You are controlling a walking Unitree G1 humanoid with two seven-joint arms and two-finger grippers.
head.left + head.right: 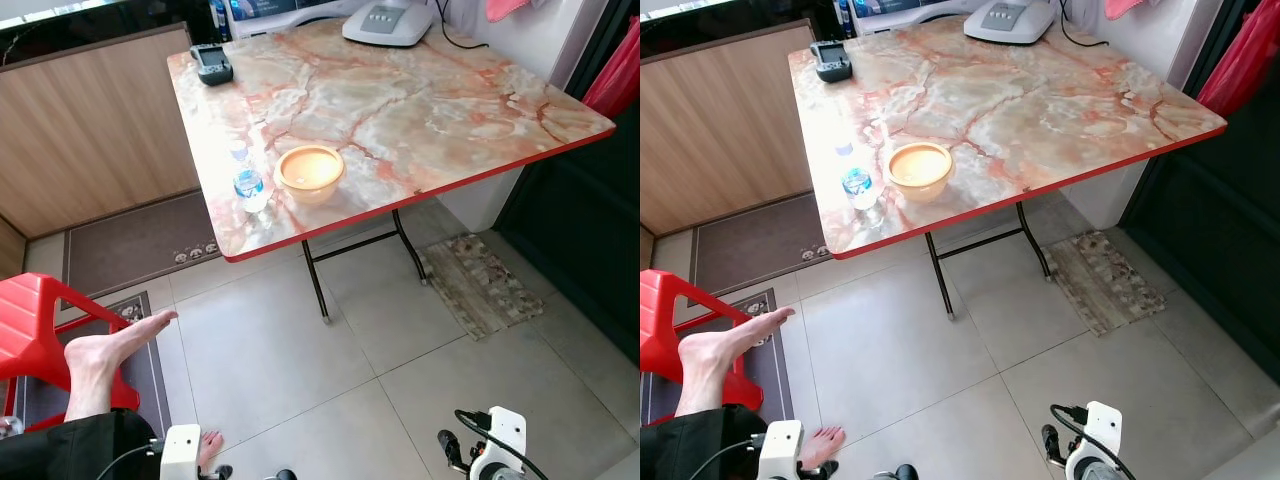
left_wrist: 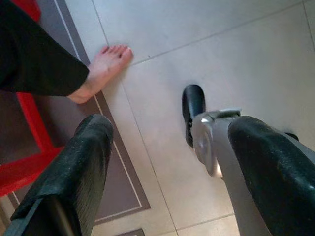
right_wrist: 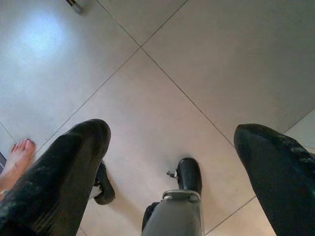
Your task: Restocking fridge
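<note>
- Left pincer: fingers spread wide, nothing between them, hanging low over the floor tiles; the robot's own dark foot shows below it.
- Right pincer: also spread, empty, pointing down at bare tiles, foot under it too.
- The left arm is moving, the right nearly still, at the robot's sides; white wrist housings sit at the lower edge of the head views.
- A person's bare foot rests on the floor just beside the left pincer; a second foot is propped on a red plastic chair, black trouser leg above.
- Worktop: marbled folding table with red edge, well ahead of the robot, out of reach from here.
- Water bottle: small, clear, blue label, upright near the worktop's front edge; likely the item to restock. Contents look clear, fill level cannot be told.
- Orange bowl: just beside the bottle, apart from it; looks empty.
- Far side of the worktop: a dark handset-like device and a grey appliance.
- Progress, judged: barely begun. Nothing gripped, nothing carried. Left: approach, take the bottle, find the fridge, stow.
</note>
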